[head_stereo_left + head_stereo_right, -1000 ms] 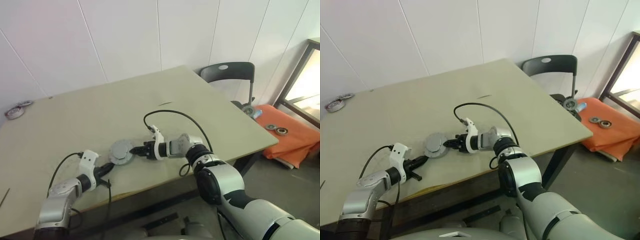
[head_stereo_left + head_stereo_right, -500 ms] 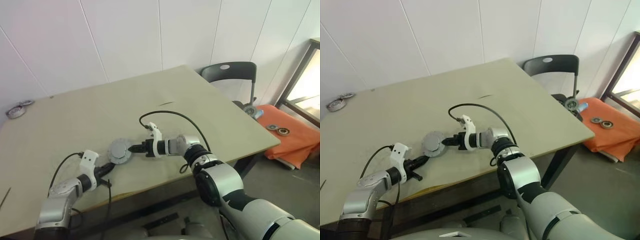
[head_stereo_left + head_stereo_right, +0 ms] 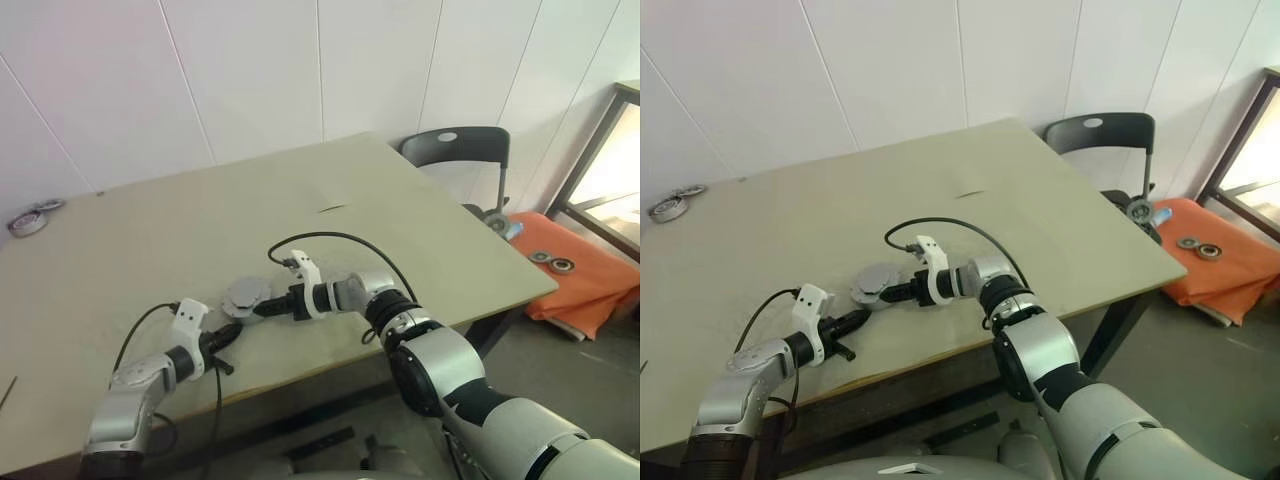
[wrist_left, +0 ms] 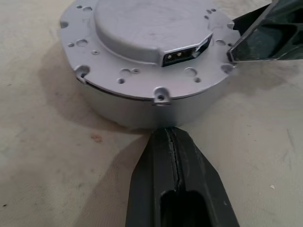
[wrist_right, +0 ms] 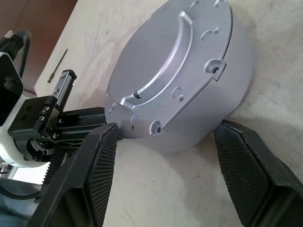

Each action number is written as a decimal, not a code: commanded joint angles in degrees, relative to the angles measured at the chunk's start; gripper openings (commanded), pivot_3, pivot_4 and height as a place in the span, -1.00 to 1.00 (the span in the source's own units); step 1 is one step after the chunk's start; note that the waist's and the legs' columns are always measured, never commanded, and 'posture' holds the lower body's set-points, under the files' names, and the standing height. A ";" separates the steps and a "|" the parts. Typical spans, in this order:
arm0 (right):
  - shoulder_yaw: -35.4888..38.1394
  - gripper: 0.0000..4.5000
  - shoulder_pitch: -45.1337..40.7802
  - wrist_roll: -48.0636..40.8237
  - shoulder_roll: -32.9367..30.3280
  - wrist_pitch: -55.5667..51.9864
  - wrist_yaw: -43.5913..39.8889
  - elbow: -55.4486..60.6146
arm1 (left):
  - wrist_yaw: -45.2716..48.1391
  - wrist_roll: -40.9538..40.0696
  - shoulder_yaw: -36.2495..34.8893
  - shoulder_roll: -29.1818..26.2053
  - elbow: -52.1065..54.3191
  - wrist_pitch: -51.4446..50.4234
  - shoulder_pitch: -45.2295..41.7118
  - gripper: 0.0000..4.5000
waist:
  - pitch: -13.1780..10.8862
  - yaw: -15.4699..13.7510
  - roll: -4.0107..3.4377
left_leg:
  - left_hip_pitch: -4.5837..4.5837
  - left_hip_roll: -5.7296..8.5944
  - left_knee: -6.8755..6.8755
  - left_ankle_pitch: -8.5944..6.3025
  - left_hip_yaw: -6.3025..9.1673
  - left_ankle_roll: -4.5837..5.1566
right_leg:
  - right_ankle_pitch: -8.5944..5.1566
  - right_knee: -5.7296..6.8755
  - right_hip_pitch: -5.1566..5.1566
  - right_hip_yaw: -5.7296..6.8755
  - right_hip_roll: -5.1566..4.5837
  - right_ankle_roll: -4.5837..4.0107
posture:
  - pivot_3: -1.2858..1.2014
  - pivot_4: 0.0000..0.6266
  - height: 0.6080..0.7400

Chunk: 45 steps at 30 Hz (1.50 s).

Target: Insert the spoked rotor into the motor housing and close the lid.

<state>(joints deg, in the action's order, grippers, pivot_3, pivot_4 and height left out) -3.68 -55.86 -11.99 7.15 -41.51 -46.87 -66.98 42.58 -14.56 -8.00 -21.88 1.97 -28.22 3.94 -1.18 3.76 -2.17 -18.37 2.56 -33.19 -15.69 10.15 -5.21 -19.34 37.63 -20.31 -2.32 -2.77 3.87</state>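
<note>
The motor housing (image 3: 245, 297) stands near the table's front edge as a squat grey drum, and the silver lid (image 4: 142, 28) sits flat on top of it. The spoked rotor is hidden. My left gripper (image 4: 169, 130) is shut, its tip against the housing's side wall (image 4: 128, 111) on the near left. My right gripper (image 5: 168, 127) is open and reaches in from the right. The housing sits just beyond the tips of its two ribbed fingers (image 5: 102, 161), which stand slightly apart from the wall.
A black chair (image 3: 455, 145) stands past the table's far right corner. On the floor to the right lies an orange cloth (image 3: 585, 285) with round metal parts on it. Small rings (image 3: 28, 222) lie at the table's far left. The table's front edge runs just nearer to me than both grippers.
My right gripper's fingers have spread apart beside the housing and its wrist has rolled. My left gripper stays shut at the housing's side.
</note>
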 commanded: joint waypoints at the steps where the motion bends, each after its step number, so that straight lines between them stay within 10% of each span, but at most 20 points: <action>1: -4.57 0.47 5.22 6.43 4.32 -2.31 5.43 -6.31 | 1.67 -1.66 4.04 0.87 0.91 -0.51 -0.53 -1.00 | 0.00 0.00 0.00 | 0.00 0.00 0.00 0.00 0.00 0.00 | 0.00 -0.02 0.00 0.00 0.00 0.00 | 0.03 -1.00 1.00; 45: 14.50 0.47 3.26 -9.77 11.64 -10.09 21.07 -9.11 | -0.51 -4.25 4.03 -0.78 2.32 -0.81 1.00 -1.00 | 0.13 0.10 0.23 | 0.01 -0.05 0.00 0.06 0.28 0.11 | 0.02 -0.48 -0.03 0.04 0.15 0.02 | 0.03 -1.00 1.00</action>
<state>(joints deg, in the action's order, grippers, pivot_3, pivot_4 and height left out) 13.79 -56.06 -26.94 7.43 -51.23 -31.51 -71.07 42.65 -18.47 -4.95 -22.65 4.23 -28.46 5.10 -1.05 3.86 -1.94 -18.34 2.51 -33.18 -15.61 10.51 -5.09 -19.32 37.15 -20.34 -2.28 -2.57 3.89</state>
